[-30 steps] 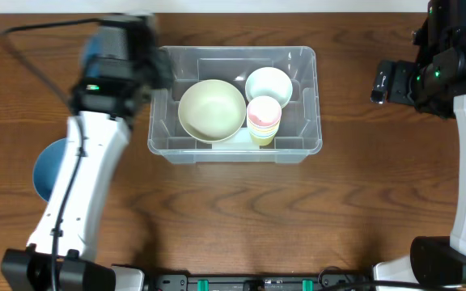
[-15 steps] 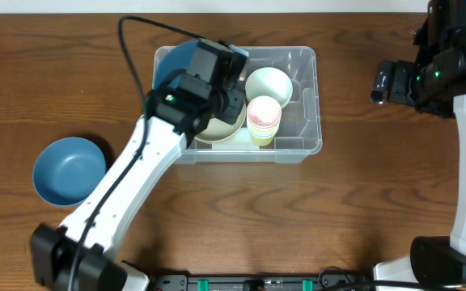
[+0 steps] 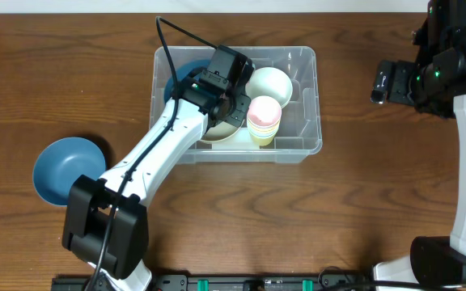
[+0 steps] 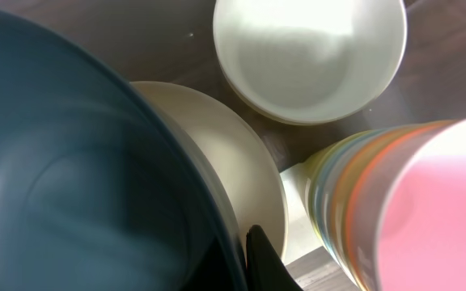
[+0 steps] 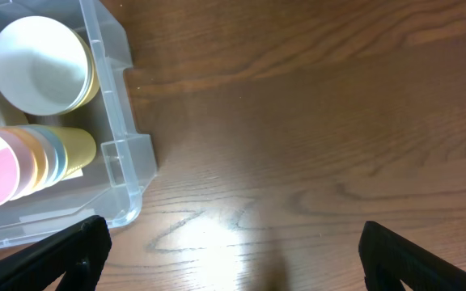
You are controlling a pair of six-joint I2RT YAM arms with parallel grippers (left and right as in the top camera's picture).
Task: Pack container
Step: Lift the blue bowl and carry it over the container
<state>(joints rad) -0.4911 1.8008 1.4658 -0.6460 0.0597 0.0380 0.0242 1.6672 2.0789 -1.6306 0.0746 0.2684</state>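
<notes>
Seen from overhead, a clear container (image 3: 304, 121) sits at upper centre of a brown wooden tabletop (image 3: 362, 202). My left arm reaches into the container from the lower left. My left fingers (image 4: 267, 263) are closed on the rim of a dark blue bowl (image 4: 71, 186), which is tilted over a cream bowl (image 4: 245, 174) in the container's left half. To the right of these, inside the container, are a white bowl (image 3: 268, 85) and, just below it, a stack of pastel cups (image 3: 264, 115) with pink on top. A second blue bowl (image 3: 67, 168) rests on the tabletop at left, well apart from the container. My right fingers (image 5: 415, 255) are spread wide and hold nothing, hanging over bare wood to the right of the container.
</notes>
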